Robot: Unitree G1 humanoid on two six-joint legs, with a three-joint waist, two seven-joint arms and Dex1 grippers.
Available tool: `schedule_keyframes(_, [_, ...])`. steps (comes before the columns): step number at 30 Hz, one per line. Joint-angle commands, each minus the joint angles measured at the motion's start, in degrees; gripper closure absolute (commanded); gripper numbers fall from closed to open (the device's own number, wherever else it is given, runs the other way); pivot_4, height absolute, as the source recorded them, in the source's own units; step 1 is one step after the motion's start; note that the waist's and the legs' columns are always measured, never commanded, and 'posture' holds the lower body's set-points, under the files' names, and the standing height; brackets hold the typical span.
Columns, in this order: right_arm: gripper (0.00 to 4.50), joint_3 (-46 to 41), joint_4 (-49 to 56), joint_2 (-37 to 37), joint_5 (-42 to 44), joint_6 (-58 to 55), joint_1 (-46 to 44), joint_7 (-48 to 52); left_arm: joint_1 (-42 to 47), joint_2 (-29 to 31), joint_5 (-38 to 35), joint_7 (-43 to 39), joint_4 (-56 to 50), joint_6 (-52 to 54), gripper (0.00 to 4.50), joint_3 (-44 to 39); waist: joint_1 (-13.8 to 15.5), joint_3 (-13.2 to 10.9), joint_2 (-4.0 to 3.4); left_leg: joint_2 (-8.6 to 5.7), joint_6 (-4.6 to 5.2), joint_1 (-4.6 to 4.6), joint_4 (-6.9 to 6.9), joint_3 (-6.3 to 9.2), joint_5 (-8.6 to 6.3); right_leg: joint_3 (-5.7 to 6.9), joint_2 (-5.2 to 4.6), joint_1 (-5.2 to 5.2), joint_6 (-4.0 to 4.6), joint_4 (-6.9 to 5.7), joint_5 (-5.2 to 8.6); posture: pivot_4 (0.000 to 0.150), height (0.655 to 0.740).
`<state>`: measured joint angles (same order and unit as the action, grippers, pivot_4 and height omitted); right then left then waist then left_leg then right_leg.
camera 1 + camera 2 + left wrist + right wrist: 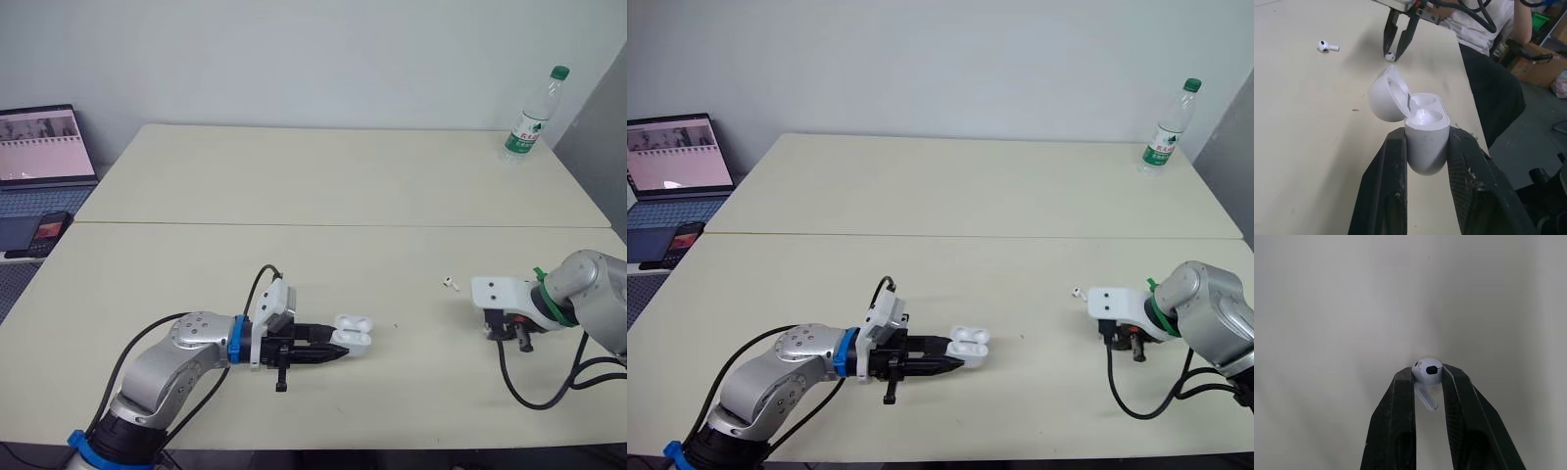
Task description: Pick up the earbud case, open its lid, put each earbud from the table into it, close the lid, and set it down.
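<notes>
My left gripper (338, 349) is shut on the white earbud case (1422, 134), whose lid (1385, 95) stands open and whose two wells look empty. The case (354, 333) sits low over the near middle of the table. My right gripper (1427, 374), at the near right of the table, points down and is shut on a white earbud (1426, 372) at its fingertips, close to the surface. The left wrist view also shows that gripper (1399, 41) with the earbud (1390, 57) at its tips. A second earbud (450, 284) lies on the table just left of the right gripper.
A plastic water bottle (534, 114) stands at the far right of the table (323, 176). A laptop (41, 147) and a phone (47, 231) sit off the table's left edge. A seated person (1484, 24) is beyond the table edge in the left wrist view.
</notes>
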<state>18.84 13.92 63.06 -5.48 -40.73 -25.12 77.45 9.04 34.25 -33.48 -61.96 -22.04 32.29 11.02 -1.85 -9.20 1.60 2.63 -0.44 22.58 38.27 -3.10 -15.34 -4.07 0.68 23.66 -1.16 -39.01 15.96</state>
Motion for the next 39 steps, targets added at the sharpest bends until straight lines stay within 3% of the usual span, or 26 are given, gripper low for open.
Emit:
schedule_keyframes(1, [4.10,-11.25,4.97,-4.00,6.28,-6.61,1.48,-5.36,1.85,-3.69,-0.40,4.57,-2.15,1.00,3.73,0.58,0.13,0.00,0.00,0.00,0.00,0.01,0.02,0.03,0.00,0.01,0.02,-0.01,-0.01,-0.02,-0.01,0.150,0.7362])
schedule_keyframes(7, [4.10,-23.96,12.74,-13.28,15.86,-20.87,2.29,-13.61,5.69,-14.14,6.23,16.94,2.91,-2.06,3.73,2.03,0.36,0.00,0.00,-0.09,0.00,0.10,0.25,0.23,-0.01,0.12,0.08,-0.18,-0.11,0.01,-0.07,0.150,0.7362])
schedule_keyframes(12, [4.10,-31.33,14.32,-26.99,20.63,-25.73,-3.48,-25.57,10.63,-24.58,13.48,28.94,10.74,-6.30,3.73,2.21,0.04,0.00,0.00,-0.07,0.01,0.13,0.55,0.19,0.00,0.03,0.14,-0.24,-0.27,0.02,-0.34,0.150,0.7362])
schedule_keyframes(18, [4.10,-40.16,16.48,-46.15,27.50,-29.91,-9.57,-39.95,16.27,-32.82,20.50,36.97,21.00,-14.39,3.73,2.36,0.10,0.02,-0.04,-0.07,0.02,0.17,0.59,0.19,0.00,0.00,0.21,-0.23,-0.32,0.03,-0.43,0.150,0.7362])
schedule_keyframes(24, [4.10,-46.17,17.97,-59.22,32.04,-34.77,-12.56,-51.97,21.18,-37.54,21.73,39.81,27.25,-20.19,3.73,0.49,0.13,0.03,-0.04,-0.10,0.01,0.37,0.57,0.20,-0.01,0.03,0.14,-0.09,-0.31,0.05,-0.44,0.150,0.7362])
schedule_keyframes(39, [4.10,-42.49,15.29,-59.49,37.38,-29.51,-10.24,-58.97,21.74,-39.70,19.00,35.69,26.19,-21.74,3.73,0.40,-0.03,0.02,-0.05,-0.11,0.01,0.36,0.51,0.20,-0.01,0.05,0.17,-0.07,-0.33,0.06,-0.43,0.150,0.7362])
